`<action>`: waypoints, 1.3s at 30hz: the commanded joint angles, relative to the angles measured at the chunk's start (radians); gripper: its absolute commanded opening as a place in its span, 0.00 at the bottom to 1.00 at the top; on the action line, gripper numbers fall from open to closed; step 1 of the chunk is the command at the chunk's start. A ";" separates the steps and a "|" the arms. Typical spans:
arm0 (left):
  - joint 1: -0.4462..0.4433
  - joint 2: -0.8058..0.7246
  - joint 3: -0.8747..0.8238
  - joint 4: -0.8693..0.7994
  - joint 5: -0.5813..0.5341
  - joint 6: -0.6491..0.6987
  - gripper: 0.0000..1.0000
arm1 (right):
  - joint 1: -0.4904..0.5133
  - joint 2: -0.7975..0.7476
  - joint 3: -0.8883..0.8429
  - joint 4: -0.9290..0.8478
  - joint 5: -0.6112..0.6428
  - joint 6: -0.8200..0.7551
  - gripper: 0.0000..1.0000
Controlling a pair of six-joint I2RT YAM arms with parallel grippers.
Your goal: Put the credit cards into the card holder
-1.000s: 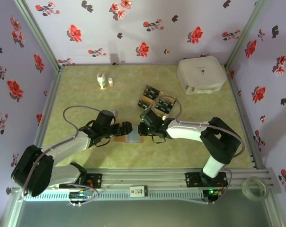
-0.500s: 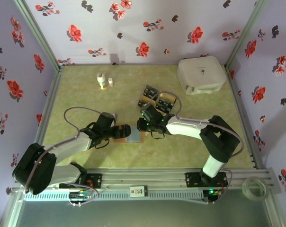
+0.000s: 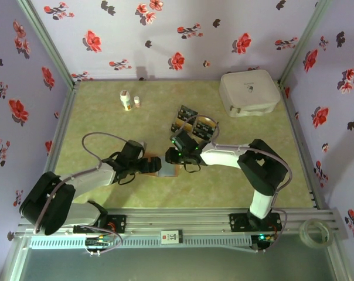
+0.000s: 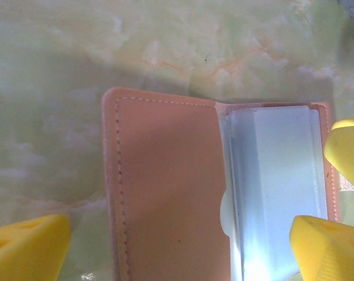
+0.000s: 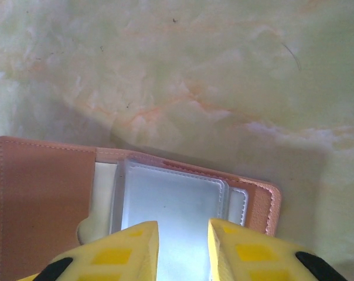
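The card holder (image 3: pixel 167 170) lies open on the green mat between my two grippers. Its reddish-brown flap (image 4: pixel 165 187) is spread to the left, and its clear sleeves (image 4: pixel 276 175) lie on the right. My left gripper (image 3: pixel 152 165) is open wide, its yellow fingertips (image 4: pixel 24 252) standing either side of the flap. My right gripper (image 3: pixel 176 157) hovers over the sleeves (image 5: pixel 177 202), jaws narrowly open with nothing gripped between the fingertips (image 5: pixel 115 254). The credit cards (image 3: pixel 196 124), black and gold, sit in a clear tray behind the right gripper.
A large white rounded case (image 3: pixel 249 92) rests at the back right. Two small bottles (image 3: pixel 126 100) stand at the back left. A roll of tape (image 3: pixel 313 232) lies on the rail at the front right. Flowered walls enclose the mat.
My right gripper has shifted slightly left over the holder and its jaws have parted a little. My left gripper has come down a little, still wide open.
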 commanded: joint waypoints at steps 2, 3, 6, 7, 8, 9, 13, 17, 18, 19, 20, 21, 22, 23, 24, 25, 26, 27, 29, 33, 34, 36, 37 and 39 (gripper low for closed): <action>-0.006 -0.008 0.004 -0.038 -0.044 0.026 0.94 | -0.003 0.023 0.026 0.016 -0.007 0.002 0.30; -0.006 -0.014 0.011 -0.060 -0.055 0.027 0.94 | -0.003 0.027 0.026 0.016 -0.007 0.002 0.30; -0.006 -0.044 0.031 -0.123 -0.079 0.032 0.93 | -0.007 0.032 0.032 0.013 -0.013 0.001 0.30; -0.007 -0.058 0.038 -0.147 -0.088 0.034 0.93 | -0.008 0.032 0.032 0.014 -0.013 -0.001 0.30; -0.008 -0.070 0.045 -0.165 -0.095 0.035 0.93 | -0.009 0.033 0.032 0.013 -0.014 -0.002 0.30; -0.008 -0.086 0.051 -0.181 -0.101 0.037 0.92 | -0.009 0.031 0.035 0.011 -0.014 -0.003 0.30; -0.019 -0.146 0.071 -0.214 -0.102 0.034 0.91 | -0.015 0.029 0.040 0.005 -0.019 -0.009 0.29; -0.041 -0.177 0.083 -0.203 -0.080 0.021 0.91 | -0.019 0.028 0.044 0.006 -0.024 -0.010 0.27; -0.047 -0.177 0.085 -0.194 -0.073 0.017 0.91 | -0.019 0.028 0.043 0.007 -0.026 -0.010 0.27; -0.051 -0.176 0.083 -0.182 -0.065 0.015 0.91 | -0.019 0.028 0.044 0.008 -0.026 -0.010 0.27; -0.055 -0.173 0.083 -0.170 -0.056 0.013 0.91 | -0.019 0.028 0.044 0.007 -0.026 -0.010 0.26; -0.059 -0.168 0.080 -0.156 -0.049 0.012 0.91 | -0.020 0.029 0.044 0.009 -0.025 -0.010 0.26; -0.063 -0.160 0.078 -0.142 -0.041 0.013 0.91 | -0.020 0.029 0.044 0.011 -0.028 -0.010 0.25; -0.066 -0.155 0.076 -0.135 -0.037 0.012 0.91 | -0.021 0.033 0.044 0.011 -0.030 -0.009 0.25; -0.067 -0.144 0.074 -0.129 -0.033 0.011 0.91 | -0.020 0.034 0.046 0.012 -0.030 -0.009 0.25; -0.069 -0.135 0.071 -0.122 -0.031 0.011 0.91 | -0.021 0.036 0.047 0.012 -0.030 -0.010 0.25; -0.071 -0.128 0.067 -0.114 -0.029 0.011 0.91 | -0.020 0.038 0.048 0.013 -0.032 -0.010 0.25; -0.071 -0.121 0.062 -0.107 -0.028 0.009 0.91 | -0.020 0.041 0.048 0.015 -0.034 -0.009 0.24; -0.072 -0.110 0.046 -0.092 -0.027 0.006 0.91 | -0.021 0.046 0.049 0.017 -0.035 -0.010 0.24; -0.073 -0.083 0.020 -0.065 -0.024 0.009 0.91 | -0.024 0.059 0.048 0.020 -0.038 -0.012 0.24; -0.072 -0.075 0.014 -0.058 -0.025 0.012 0.90 | -0.025 0.064 0.047 0.021 -0.039 -0.013 0.24; -0.074 -0.062 0.002 -0.046 -0.025 0.014 0.89 | -0.027 0.070 0.047 0.024 -0.042 -0.012 0.24; -0.072 -0.052 -0.004 -0.038 -0.024 0.016 0.88 | -0.026 0.074 0.047 0.025 -0.045 -0.015 0.24; -0.072 -0.036 -0.011 -0.026 -0.026 0.021 0.87 | -0.030 0.082 0.044 0.027 -0.046 -0.015 0.23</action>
